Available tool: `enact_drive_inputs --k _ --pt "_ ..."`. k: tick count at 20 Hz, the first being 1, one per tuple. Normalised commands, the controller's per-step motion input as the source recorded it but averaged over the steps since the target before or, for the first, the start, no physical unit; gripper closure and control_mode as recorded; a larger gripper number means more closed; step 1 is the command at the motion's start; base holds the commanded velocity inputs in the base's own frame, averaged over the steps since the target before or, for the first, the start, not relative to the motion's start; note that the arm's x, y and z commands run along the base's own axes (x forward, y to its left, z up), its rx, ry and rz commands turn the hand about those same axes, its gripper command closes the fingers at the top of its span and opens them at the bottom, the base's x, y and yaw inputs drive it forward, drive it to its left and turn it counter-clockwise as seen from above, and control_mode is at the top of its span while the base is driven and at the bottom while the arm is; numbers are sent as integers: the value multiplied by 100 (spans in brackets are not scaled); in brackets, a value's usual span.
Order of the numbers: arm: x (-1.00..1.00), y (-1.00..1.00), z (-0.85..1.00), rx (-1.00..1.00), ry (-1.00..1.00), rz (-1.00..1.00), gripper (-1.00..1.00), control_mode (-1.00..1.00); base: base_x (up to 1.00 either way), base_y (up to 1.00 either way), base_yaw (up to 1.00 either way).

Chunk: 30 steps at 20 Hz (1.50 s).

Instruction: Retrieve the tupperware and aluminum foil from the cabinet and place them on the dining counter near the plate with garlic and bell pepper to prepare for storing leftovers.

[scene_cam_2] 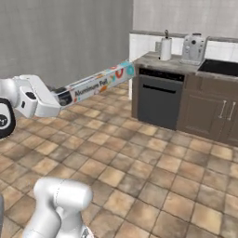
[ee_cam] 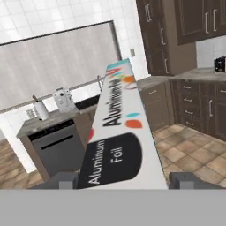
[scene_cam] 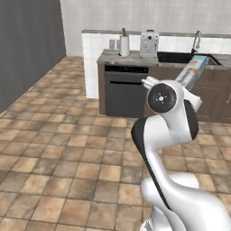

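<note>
A long aluminum foil (scene_cam_2: pixel 97 83) box, white with coloured spots and a black label end, is held in the air over the tiled floor. My gripper (scene_cam_2: pixel 59 98) is shut on its black end, and the box points away toward the kitchen counter. In the hand view the aluminum foil (ee_cam: pixel 118 128) runs up the middle from between my gripper (ee_cam: pixel 123 182) fingers. The left base view shows the box's far end (scene_cam: pixel 192 72) sticking out beyond my arm. The tupperware and the plate are out of view.
A counter (scene_cam: pixel 108 57) ahead carries a paper towel roll (scene_cam: pixel 124 45), a coffee machine (scene_cam: pixel 149 43) and a sink (scene_cam: pixel 173 57) with a faucet (scene_cam: pixel 196 41), above a dishwasher (scene_cam: pixel 125 90). Dark cabinets (ee_cam: pixel 176 26) line the wall. Brown floor tiles (scene_cam_2: pixel 153 172) lie open between me and the counter.
</note>
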Motion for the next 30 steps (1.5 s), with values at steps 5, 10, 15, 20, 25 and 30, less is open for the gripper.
enact_drive_inputs --k 5,10,15,20,25,30 --pt "0 0 0 0 0 0 100 100 100 69 28" --pt "0 0 0 0 0 0 100 100 100 70 27" --pt "0 0 0 0 0 0 100 100 100 74 20" --pt "0 0 0 0 0 0 100 100 100 62 5" --pt "0 0 0 0 0 0 100 100 100 57 0" --pt "0 0 0 0 0 0 100 100 100 30 -7"
